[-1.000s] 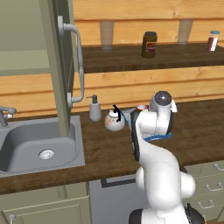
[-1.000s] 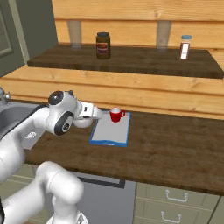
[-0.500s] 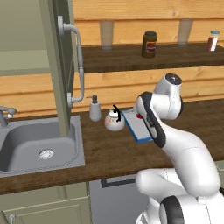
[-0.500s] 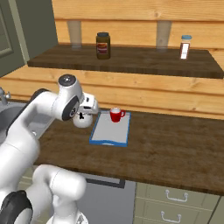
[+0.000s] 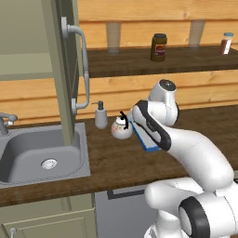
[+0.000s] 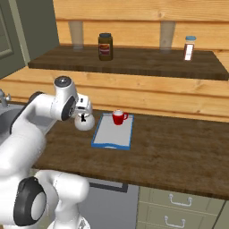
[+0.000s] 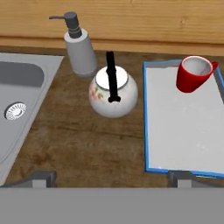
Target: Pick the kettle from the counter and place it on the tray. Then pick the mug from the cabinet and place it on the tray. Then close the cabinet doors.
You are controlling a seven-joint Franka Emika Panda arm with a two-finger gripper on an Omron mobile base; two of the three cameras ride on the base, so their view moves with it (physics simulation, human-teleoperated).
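— Kettle first: where does it stand?
— On the counter, just beside the tray's left blue rim, not on it. Its black handle arches over the lid. In the left base view the kettle sits close to the robot's wrist.

— And the gripper?
— Its two fingertips rise at the lower edge of the hand view, spread wide, with nothing between them. The gripper is released, holding nothing, and hangs above the counter at about 6 o'clock from the kettle. It touches nothing.

— What lies around the kettle?
— A grey pump soap dispenser stands at its 11 o'clock, almost touching it. The steel sink lies at its 9 o'clock. The red mug stands on the tray's far corner, at the kettle's 2 o'clock, handle turned away to the right.

— Anything higher up?
— An open olive-grey cabinet door with a curved bar handle hangs over the sink's right edge. On the wooden shelf stand a dark jar and a small shaker.
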